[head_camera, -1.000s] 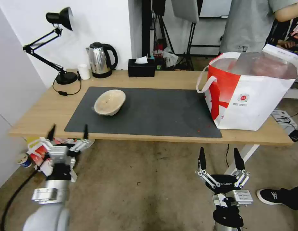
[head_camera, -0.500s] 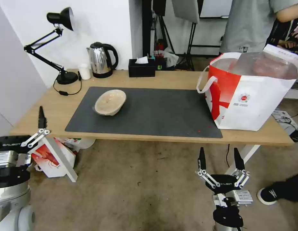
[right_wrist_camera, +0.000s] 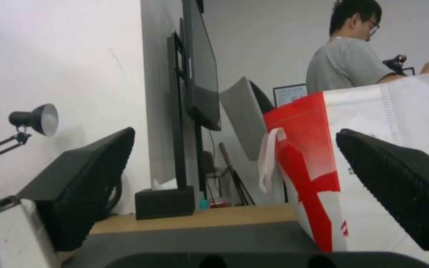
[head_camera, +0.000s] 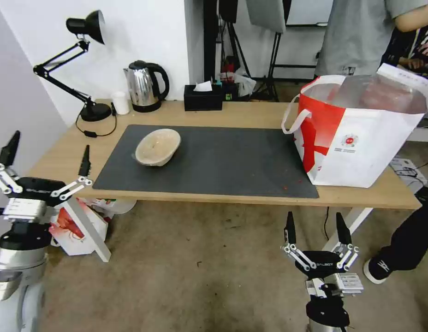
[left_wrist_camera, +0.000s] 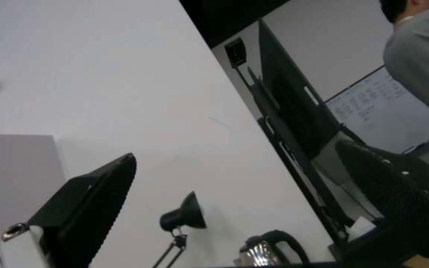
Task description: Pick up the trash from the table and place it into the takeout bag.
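Light-wood table (head_camera: 251, 115), dark mat (head_camera: 214, 161): shallow beige bowl (head_camera: 157, 146) on the mat's lamp-side end, takeout bag (head_camera: 361, 133) at the mat's opposite end, its red panel visible in right wrist view; left gripper (head_camera: 45, 157) and right gripper (head_camera: 316, 228), fingers wide, empty, below table's near edge.

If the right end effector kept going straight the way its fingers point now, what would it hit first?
Most likely the table's near edge. The right end effector sits open below and in front of it, and its wrist view looks level across the mat toward the takeout bag. Depth is uncertain.
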Controlling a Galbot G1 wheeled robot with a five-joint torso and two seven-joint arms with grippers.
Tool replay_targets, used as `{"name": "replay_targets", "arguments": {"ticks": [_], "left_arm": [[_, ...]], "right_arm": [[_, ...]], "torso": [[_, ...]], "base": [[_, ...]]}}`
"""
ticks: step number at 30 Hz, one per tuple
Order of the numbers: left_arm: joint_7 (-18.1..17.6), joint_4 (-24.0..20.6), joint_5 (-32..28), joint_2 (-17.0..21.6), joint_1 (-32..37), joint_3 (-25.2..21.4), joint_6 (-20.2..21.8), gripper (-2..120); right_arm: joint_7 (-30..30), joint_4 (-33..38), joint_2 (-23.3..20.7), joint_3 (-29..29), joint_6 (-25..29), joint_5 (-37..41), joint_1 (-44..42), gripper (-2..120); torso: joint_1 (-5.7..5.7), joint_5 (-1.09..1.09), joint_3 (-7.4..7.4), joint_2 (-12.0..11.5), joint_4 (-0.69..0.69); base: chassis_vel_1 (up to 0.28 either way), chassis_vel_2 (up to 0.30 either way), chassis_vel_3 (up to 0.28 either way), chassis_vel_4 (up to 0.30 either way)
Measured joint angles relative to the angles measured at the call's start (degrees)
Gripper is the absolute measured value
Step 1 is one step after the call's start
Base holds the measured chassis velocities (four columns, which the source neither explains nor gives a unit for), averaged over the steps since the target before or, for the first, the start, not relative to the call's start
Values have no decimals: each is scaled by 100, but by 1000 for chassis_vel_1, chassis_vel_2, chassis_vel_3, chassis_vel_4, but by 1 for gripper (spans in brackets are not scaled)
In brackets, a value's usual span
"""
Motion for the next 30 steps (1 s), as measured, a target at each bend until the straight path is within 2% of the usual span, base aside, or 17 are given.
{"name": "replay_targets", "arguments": {"ticks": [4, 8, 12, 13, 16, 18, 20, 23, 24, 28, 30], "left_arm": [[41, 69, 26, 20, -64, 87, 34, 100], [137, 167, 30, 228, -126, 119, 116, 100], [359, 346, 6, 803, -172, 18, 225, 100], [359, 346, 6, 803, -172, 18, 225, 100], [489, 466, -23, 1221, -165, -107, 279, 100], [512, 512, -34, 1490, -140, -183, 314, 100], [515, 515, -34, 1517, -137, -191, 319, 100], [527, 592, -40, 2045, -115, -291, 423, 100], [527, 592, -40, 2045, -115, -291, 423, 100], [526, 708, -91, 2589, -117, -388, 512, 100], [527, 742, -92, 2683, -122, -391, 515, 100]], "right_arm": [[0, 0, 0, 0, 0, 0, 0, 100], [0, 0, 0, 0, 0, 0, 0, 100], [0, 0, 0, 0, 0, 0, 0, 100], [0, 0, 0, 0, 0, 0, 0, 100], [0, 0, 0, 0, 0, 0, 0, 100], [0, 0, 0, 1, 0, 0, 0, 100], [0, 0, 0, 1, 0, 0, 0, 100], [0, 0, 0, 0, 0, 1, 0, 100], [0, 0, 0, 0, 0, 1, 0, 100], [0, 0, 0, 0, 0, 0, 0, 100], [0, 0, 0, 0, 0, 0, 0, 100]], "torso": [[0, 0, 0, 0, 0], [0, 0, 0, 0, 0], [0, -1, 0, 0, 0], [0, -1, 0, 0, 0], [0, -1, 0, 0, 0], [0, 0, 0, 0, 0], [0, 0, 0, 0, 0], [0, 0, 0, 0, 0], [0, 0, 0, 0, 0], [0, 0, 0, 0, 0], [0, -1, 0, 0, 0]], "base": [[0, 0, 0, 0], [0, 0, 0, 0], [0, 0, 0, 0], [0, 0, 0, 0], [0, 0, 0, 0], [0, 0, 0, 0], [0, 0, 0, 0], [0, 0, 0, 0], [0, 0, 0, 0], [0, 0, 0, 0], [0, 0, 0, 0]]}}
